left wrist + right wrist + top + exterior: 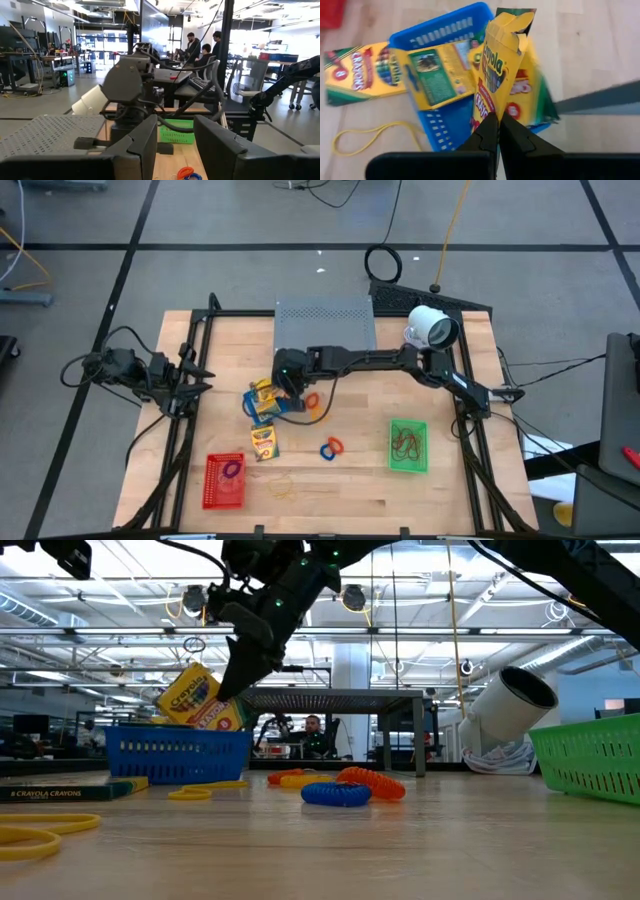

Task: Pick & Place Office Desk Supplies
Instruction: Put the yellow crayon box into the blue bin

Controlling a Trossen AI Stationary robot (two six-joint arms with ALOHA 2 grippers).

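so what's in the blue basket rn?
Blue basket holds crayon packs: one lies flat, back side up; the right gripper is shut on another crayon pack standing tilted over it, with a third behind. Basket floor under them is mostly covered.

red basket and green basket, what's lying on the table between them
In the high view, between the red basket and the green basket lie a thin yellow rubber band, a blue and orange coil pair and a yellow crayon pack; otherwise bare wood.
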